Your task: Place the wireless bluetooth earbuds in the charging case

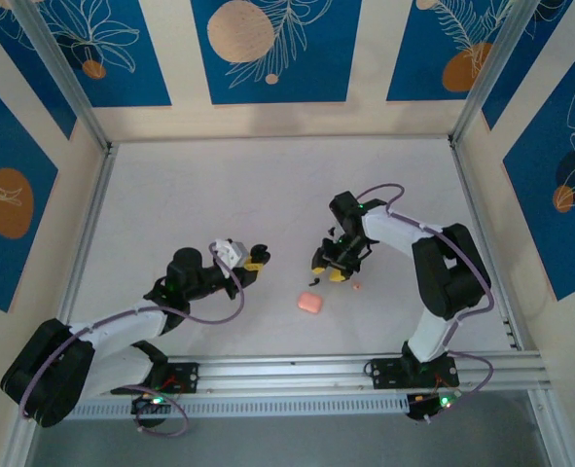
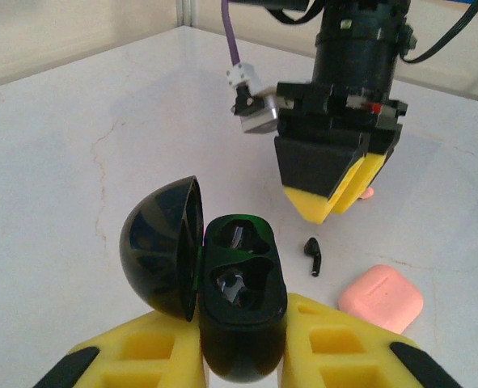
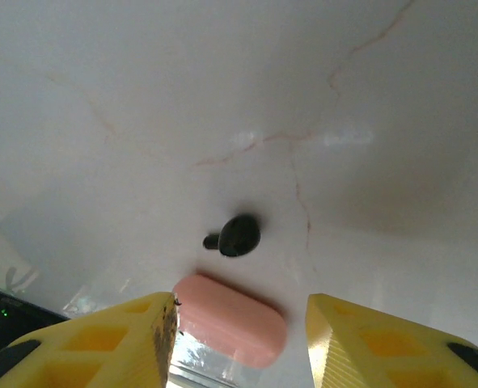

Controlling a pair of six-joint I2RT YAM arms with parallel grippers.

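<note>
The black charging case [image 2: 243, 299] stands upright with its domed lid [image 2: 159, 246] swung open to the left, and my left gripper [image 2: 243, 343] is shut on its lower body. Its two sockets are dark, and I cannot tell what lies in them. One black earbud [image 2: 313, 255] lies on the white table just right of the case. In the right wrist view this earbud [image 3: 237, 235] lies just ahead of my right gripper [image 3: 240, 307], which hangs open above the table with nothing between its yellow fingers [image 3: 137, 339]. From above, the left gripper [image 1: 255, 261] and right gripper [image 1: 326, 270] face each other mid-table.
A pink rounded case [image 2: 382, 297] lies shut on the table beside the earbud, near the front rail [image 1: 309, 303]; it shows between the right fingers [image 3: 232, 321]. A small pink speck [image 1: 356, 285] sits right of the right gripper. Walls enclose the white table [image 1: 219, 185].
</note>
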